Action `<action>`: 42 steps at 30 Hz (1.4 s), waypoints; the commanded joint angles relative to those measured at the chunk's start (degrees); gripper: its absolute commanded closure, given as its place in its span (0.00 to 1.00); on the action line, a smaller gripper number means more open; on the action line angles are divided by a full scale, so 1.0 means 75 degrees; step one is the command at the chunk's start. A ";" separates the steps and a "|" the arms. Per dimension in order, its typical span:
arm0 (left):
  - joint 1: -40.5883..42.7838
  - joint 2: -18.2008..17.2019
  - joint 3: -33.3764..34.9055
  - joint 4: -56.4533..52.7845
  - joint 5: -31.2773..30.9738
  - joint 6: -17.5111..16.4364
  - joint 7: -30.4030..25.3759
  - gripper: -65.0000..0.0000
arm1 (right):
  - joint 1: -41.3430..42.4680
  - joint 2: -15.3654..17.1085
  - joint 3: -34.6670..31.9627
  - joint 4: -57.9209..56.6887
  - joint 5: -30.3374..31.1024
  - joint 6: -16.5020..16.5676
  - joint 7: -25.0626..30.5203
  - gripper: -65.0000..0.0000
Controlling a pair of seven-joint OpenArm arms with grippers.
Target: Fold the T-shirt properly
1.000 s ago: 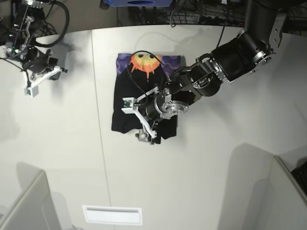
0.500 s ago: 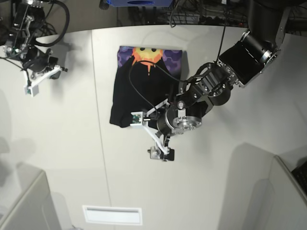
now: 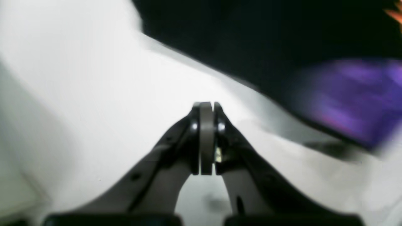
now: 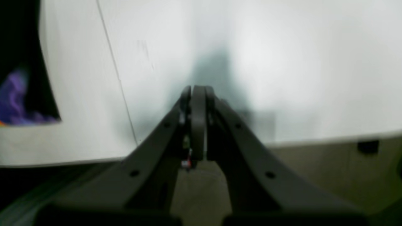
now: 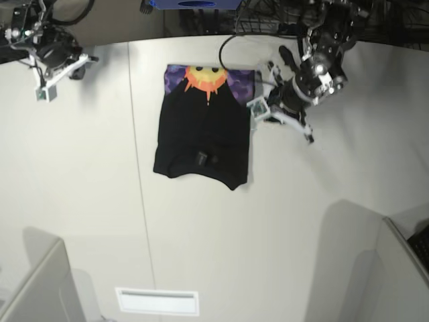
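Note:
The black T-shirt point(image 5: 204, 134) lies folded into a compact rectangle at the table's middle back. Its orange sun on purple print point(image 5: 204, 79) shows along the far edge. My left gripper point(image 5: 278, 119) is shut and empty, hovering just right of the shirt's upper right corner. In the left wrist view the shut fingertips point(image 3: 206, 108) hang over bare table, with the black cloth point(image 3: 251, 37) and purple print point(image 3: 345, 94) beyond. My right gripper point(image 5: 62, 72) is shut and empty at the far left corner. In the right wrist view it point(image 4: 195, 91) is above the table edge, with the shirt point(image 4: 19, 62) far left.
A seam point(image 5: 142, 188) runs front to back across the white table, left of the shirt. A white label point(image 5: 157, 300) lies near the front edge. Grey partitions stand at the front left point(image 5: 40, 288) and front right point(image 5: 402, 268). Cables and a blue device point(image 5: 194, 3) sit behind the table.
My left gripper has come off the shirt's near hem, swung out and moved up to the shirt's right side. The right arm has moved up toward the back corner.

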 commanded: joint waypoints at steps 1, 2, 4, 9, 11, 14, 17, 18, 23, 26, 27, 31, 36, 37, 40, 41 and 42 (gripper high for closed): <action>0.0481 -0.0014 -0.0070 0.0133 -0.0052 0.0016 -0.0541 1.00 | -0.0266 0.0103 0.0056 0.0118 0.0042 0.0019 0.0268 1.00; 0.0926 -0.0026 -0.0141 0.0133 -0.0052 0.0016 -0.0904 1.00 | -0.0501 0.0103 0.0056 0.0118 0.0042 0.0019 0.0397 1.00; 0.1888 -0.0026 -0.0235 0.0121 -0.0052 0.0016 -0.1526 1.00 | -0.0981 0.0115 0.0020 0.0118 0.0042 0.0019 0.0537 1.00; 0.3564 -0.0026 -0.0610 0.0097 -0.0052 0.0016 -0.1924 1.00 | -0.2013 0.0103 -0.0003 0.0118 0.0042 0.0030 0.0561 1.00; 0.3998 -0.0026 -0.0750 0.0004 -0.0052 0.0016 -0.1924 1.00 | -0.2364 0.0103 -0.0015 0.0118 0.0042 0.0030 0.0502 1.00; 0.4490 -0.0026 -0.0891 -0.0278 -0.0052 0.0016 -0.1889 1.00 | -0.2857 0.0115 -0.0460 0.0083 0.0031 0.0030 0.0502 1.00; 0.4748 0.0009 -0.0797 -0.0981 -0.0052 0.0016 -0.1913 1.00 | -0.3138 0.0185 -0.1363 -0.0304 -0.0075 0.0030 0.0561 1.00; 0.4771 0.0033 -0.0797 -0.1356 -0.0052 0.0016 -0.1936 1.00 | -0.3079 0.0185 -0.1714 -0.0597 -0.0333 0.0030 0.0572 1.00; 0.4302 0.0759 -0.0797 -0.4240 -0.0052 0.1721 -0.2452 1.00 | -0.1978 0.0162 -0.4164 -0.3316 -0.2665 0.0030 0.1674 1.00; 0.3986 0.1076 -0.0797 -0.6385 -0.0052 0.2952 -0.4128 1.00 | -0.1192 0.0173 -0.5735 -0.5485 -0.3427 0.0030 0.2917 1.00; 0.3810 0.1181 -0.0797 -0.7287 -0.0052 0.3304 -0.4866 1.00 | -0.0876 0.0173 -0.6251 -0.6282 -0.3556 0.0030 0.3303 1.00; 0.2638 0.1556 -0.0809 -1.1144 -0.0052 0.4359 -0.7562 1.00 | 0.0320 -0.0061 -0.7974 -0.9236 -0.3591 0.0019 0.4757 1.00; 0.0364 0.1967 -0.0891 -1.5217 -0.0052 0.4441 -0.9391 1.00 | 0.1293 -0.0893 -0.8642 -1.2225 -0.3591 0.0019 0.6773 1.00; 0.0024 0.2060 -0.0891 -1.5217 -0.0040 0.4441 -0.9344 1.00 | 0.1422 -0.1081 -0.8665 -1.2729 -0.3591 0.0019 0.7265 1.00; -0.0363 0.2131 -0.0797 -1.5217 0.0042 0.4441 -0.8770 1.00 | 0.1785 -0.1362 -0.8665 -1.3748 -0.3603 0.0019 0.8402 1.00; -0.0375 0.2119 -0.0797 -1.5217 0.0042 0.4441 -0.8617 1.00 | 0.1879 -0.1374 -0.8665 -1.3877 -0.3603 0.0019 0.8520 1.00; -0.0375 0.2107 -0.0797 -1.5094 0.0042 0.4441 -0.8406 1.00 | 0.1984 -0.1374 -0.8618 -1.3995 -0.3591 0.0019 0.8555 1.00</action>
